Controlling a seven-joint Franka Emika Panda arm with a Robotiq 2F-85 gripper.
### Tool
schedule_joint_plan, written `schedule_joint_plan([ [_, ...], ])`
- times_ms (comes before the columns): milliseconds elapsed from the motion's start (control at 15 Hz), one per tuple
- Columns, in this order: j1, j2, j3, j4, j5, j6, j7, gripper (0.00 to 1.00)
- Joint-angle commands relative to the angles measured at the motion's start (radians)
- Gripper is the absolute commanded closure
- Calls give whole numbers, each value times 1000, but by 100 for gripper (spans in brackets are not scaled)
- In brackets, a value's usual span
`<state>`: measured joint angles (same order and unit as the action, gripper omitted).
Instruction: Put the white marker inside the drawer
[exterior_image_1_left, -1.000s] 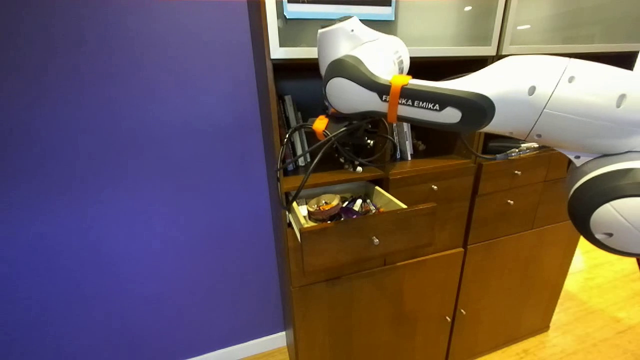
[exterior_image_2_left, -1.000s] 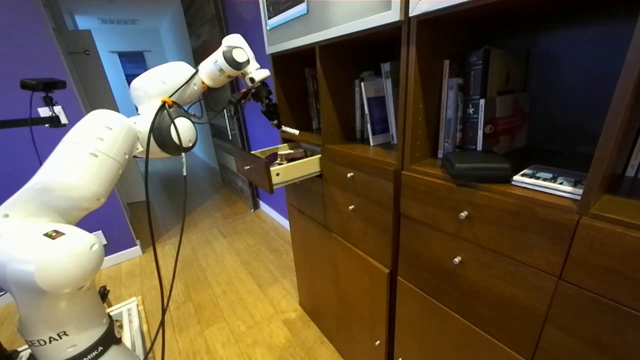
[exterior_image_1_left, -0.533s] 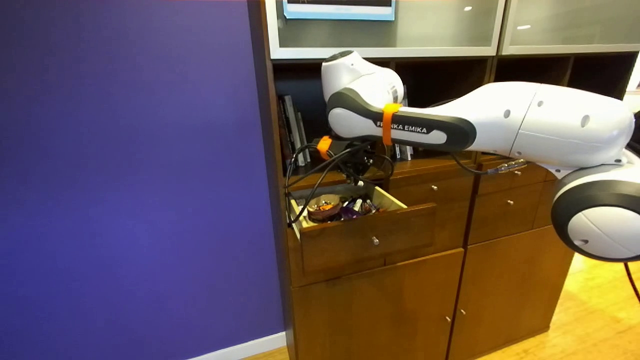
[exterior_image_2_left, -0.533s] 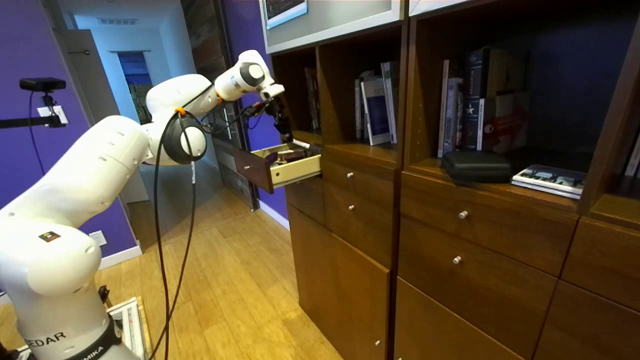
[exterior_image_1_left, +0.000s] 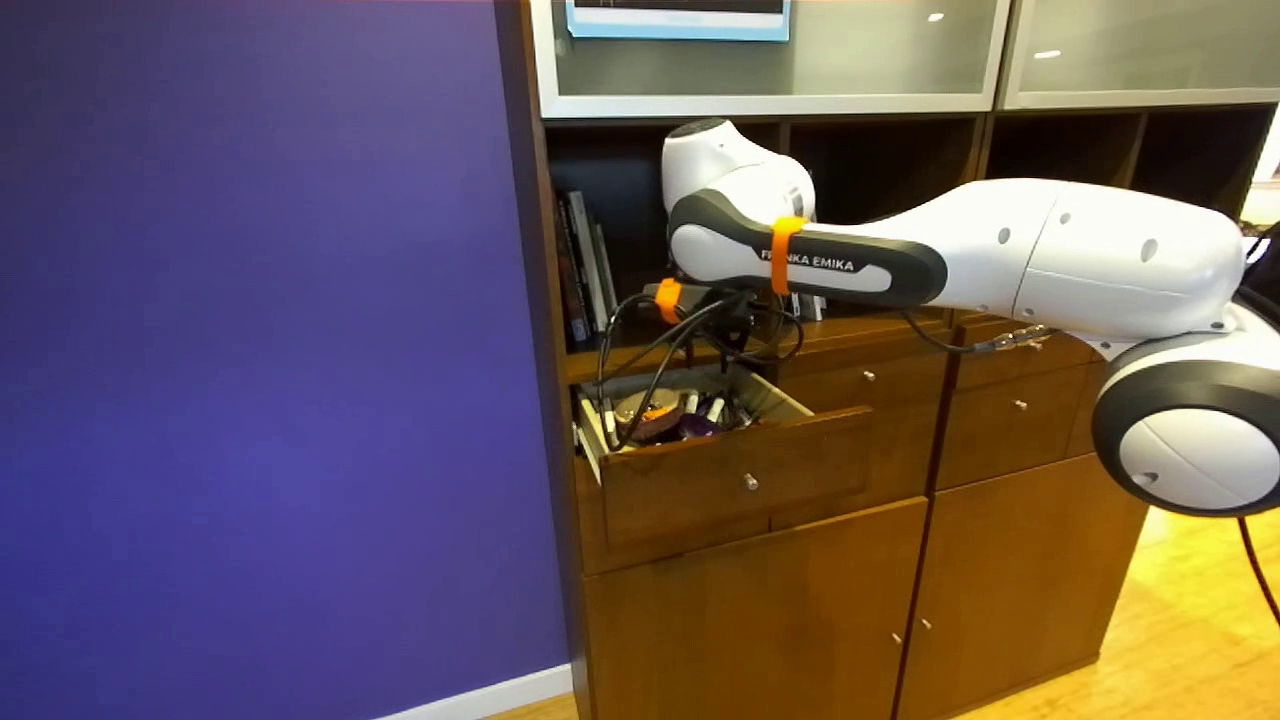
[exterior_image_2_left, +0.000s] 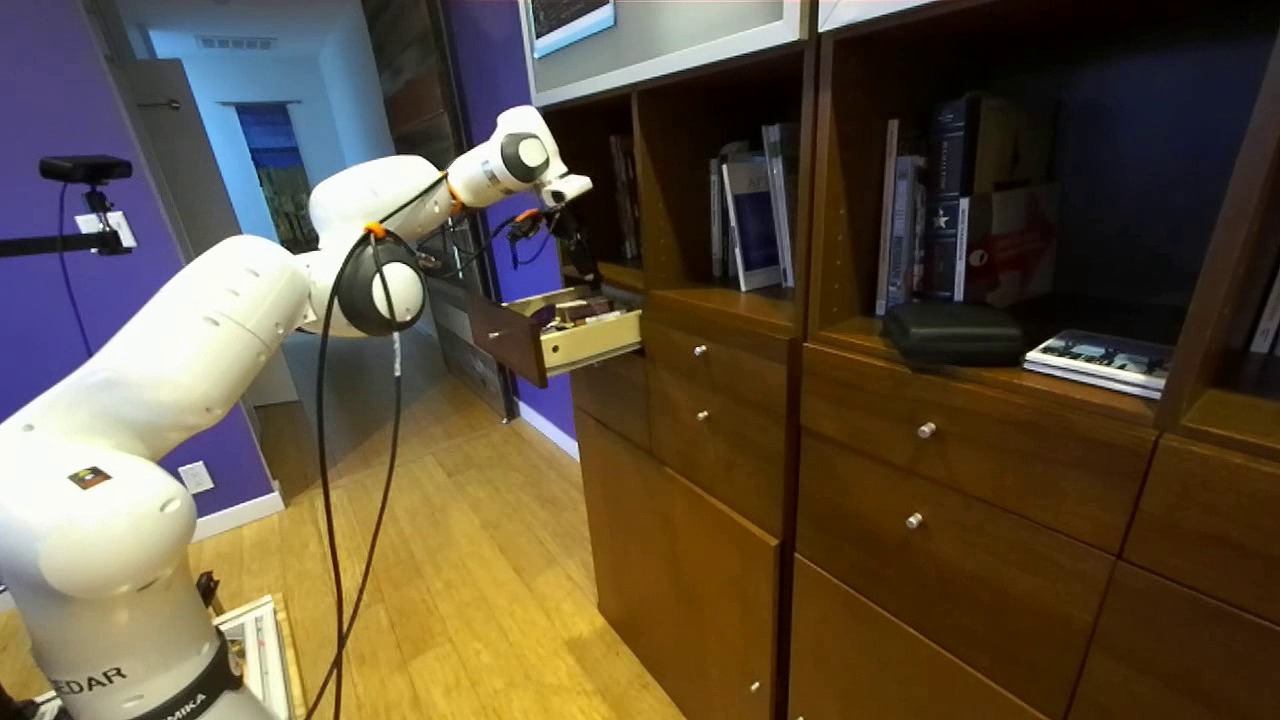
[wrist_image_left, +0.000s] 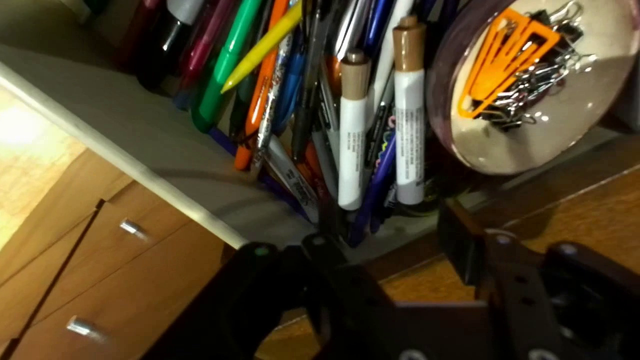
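Observation:
The drawer (exterior_image_1_left: 690, 490) is pulled open in both exterior views (exterior_image_2_left: 592, 340), and its inner wall fills part of the wrist view (wrist_image_left: 165, 150). Two white markers with brown caps lie side by side in it on top of other pens: one white marker (wrist_image_left: 410, 115) beside the bowl, another white marker (wrist_image_left: 352, 145) to its left. They also show in an exterior view, one white marker (exterior_image_1_left: 692, 402) next to the bowl. My gripper (wrist_image_left: 392, 237) is open and empty just above the drawer's back part, also seen in both exterior views (exterior_image_1_left: 708, 358) (exterior_image_2_left: 583, 268).
A bowl (wrist_image_left: 530, 145) with clips stands in the drawer beside several pens. The shelf above holds books (exterior_image_1_left: 592, 265). The cabinet's other drawers (exterior_image_2_left: 700, 385) are shut. Black cables (exterior_image_1_left: 640, 360) hang from the arm over the drawer's side.
The arm has come down toward the drawer and moved slightly toward the cabinet. The gripper has opened and let go of the white marker, which now lies in the drawer.

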<state>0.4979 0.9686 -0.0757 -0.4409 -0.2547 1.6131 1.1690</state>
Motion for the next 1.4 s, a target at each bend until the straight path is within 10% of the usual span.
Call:
schedule_joint_plan([
  [0, -30, -27, 43, 0, 59, 48, -171, 13],
  [467, -76, -136, 127, -18, 190, -105, -477, 0],
  [1000, -72, -326, 121, -39, 188, -623, -749, 0],
  [1333, -74, -364, 124, -10, 180, -655, -850, 0],
])
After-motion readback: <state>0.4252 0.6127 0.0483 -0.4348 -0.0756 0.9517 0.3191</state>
